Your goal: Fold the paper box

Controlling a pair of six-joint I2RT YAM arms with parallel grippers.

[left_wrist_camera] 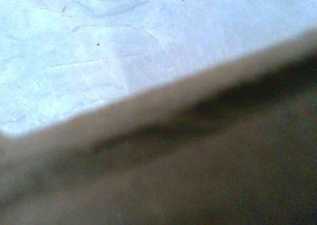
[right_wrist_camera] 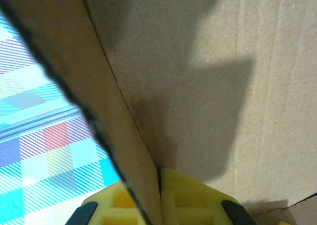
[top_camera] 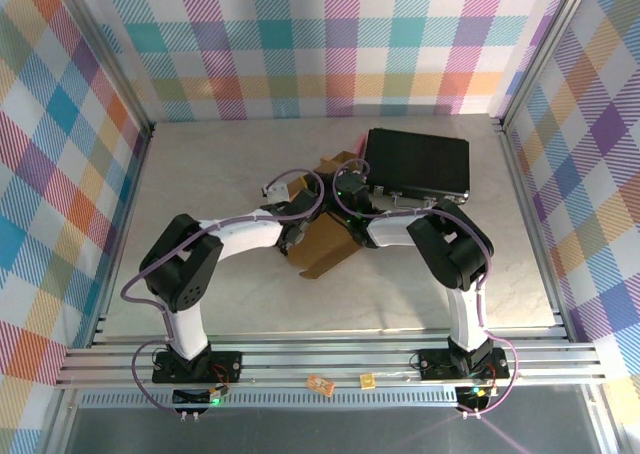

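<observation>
Cardboard box (top_camera: pixel 325 246) looks part-folded, centre frame.
Right gripper (right_wrist_camera: pixel 156 188) pinches an upright panel (right_wrist_camera: pixel 89 81); left gripper (top_camera: pixel 297 238) closed; closing likely remains.

Bright above, dim and soft up close
The top view is showing the table (top_camera: pixel 250 304) sharply, with soft shadows; the left wrist view is blurring the paper box (left_wrist_camera: pixel 198 185) into dark haze, and a hard-edged shadow is falling across its cardboard in the right wrist view.
</observation>
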